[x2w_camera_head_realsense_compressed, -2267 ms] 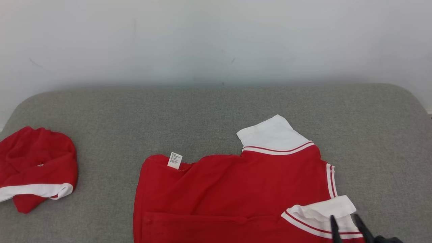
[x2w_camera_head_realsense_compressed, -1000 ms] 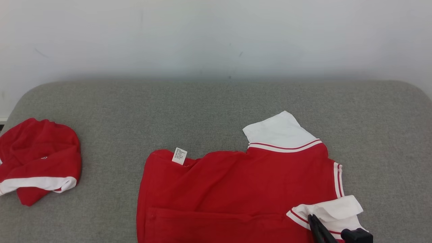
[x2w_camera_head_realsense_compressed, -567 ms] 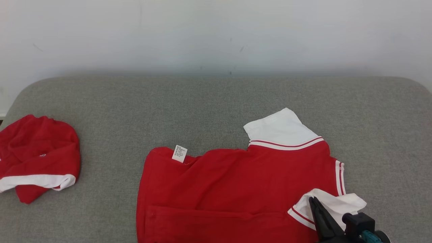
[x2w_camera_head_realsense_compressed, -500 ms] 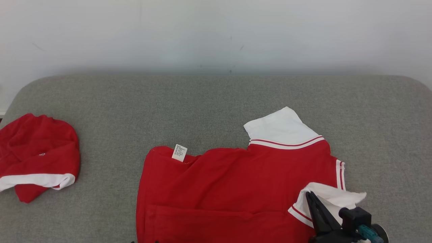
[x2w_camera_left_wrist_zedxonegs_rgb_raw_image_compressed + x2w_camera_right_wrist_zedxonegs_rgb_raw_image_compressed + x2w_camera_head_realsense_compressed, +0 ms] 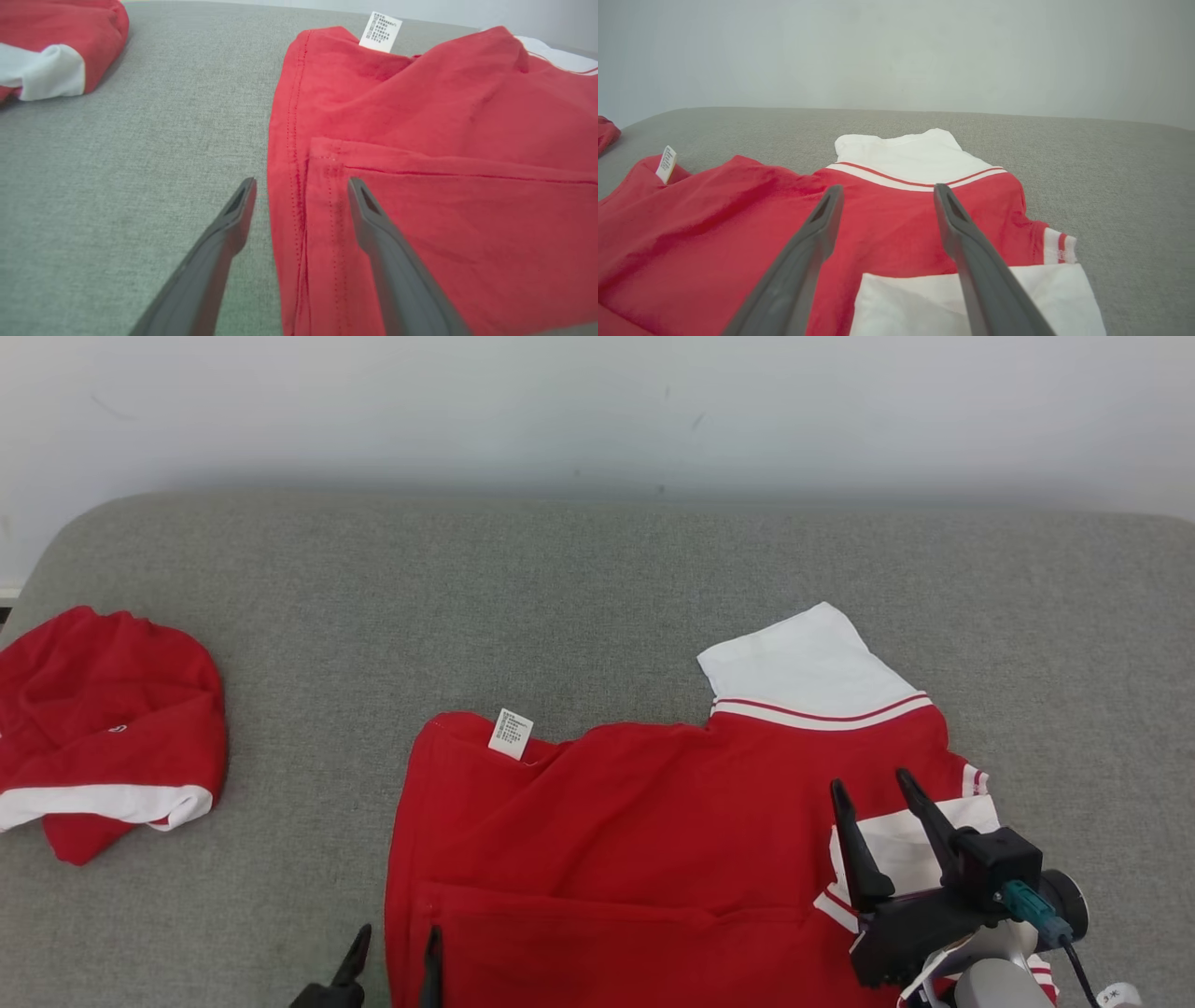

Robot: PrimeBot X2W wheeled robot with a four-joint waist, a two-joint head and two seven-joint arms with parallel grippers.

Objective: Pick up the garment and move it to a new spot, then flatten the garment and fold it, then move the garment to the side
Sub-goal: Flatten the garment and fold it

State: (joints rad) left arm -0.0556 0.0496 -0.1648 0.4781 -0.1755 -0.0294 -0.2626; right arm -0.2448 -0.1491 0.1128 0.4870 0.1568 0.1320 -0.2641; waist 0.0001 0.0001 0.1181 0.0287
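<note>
The garment (image 5: 644, 831), a red shirt with white sleeves, lies spread on the grey cushion (image 5: 560, 597), and a white label (image 5: 511, 733) sticks up at its far left corner. Its near white sleeve (image 5: 901, 845) is folded in onto the red body; the far sleeve (image 5: 808, 663) lies flat. My right gripper (image 5: 870, 779) hovers open just above the folded sleeve (image 5: 924, 303), holding nothing. My left gripper (image 5: 399, 933) is open too. In the left wrist view this gripper (image 5: 301, 184) straddles the garment's (image 5: 444, 140) left hem, one finger over the cushion and one over the cloth.
A second red and white garment (image 5: 103, 728) lies bunched at the cushion's left edge, also in the left wrist view (image 5: 46, 46). A pale wall (image 5: 597, 411) stands behind the cushion. Bare grey cushion lies between the two garments and to the right.
My right gripper was shut on the near white sleeve, carried it inward onto the red body and has let go. My left gripper has come into the head view. The camera tilted down.
</note>
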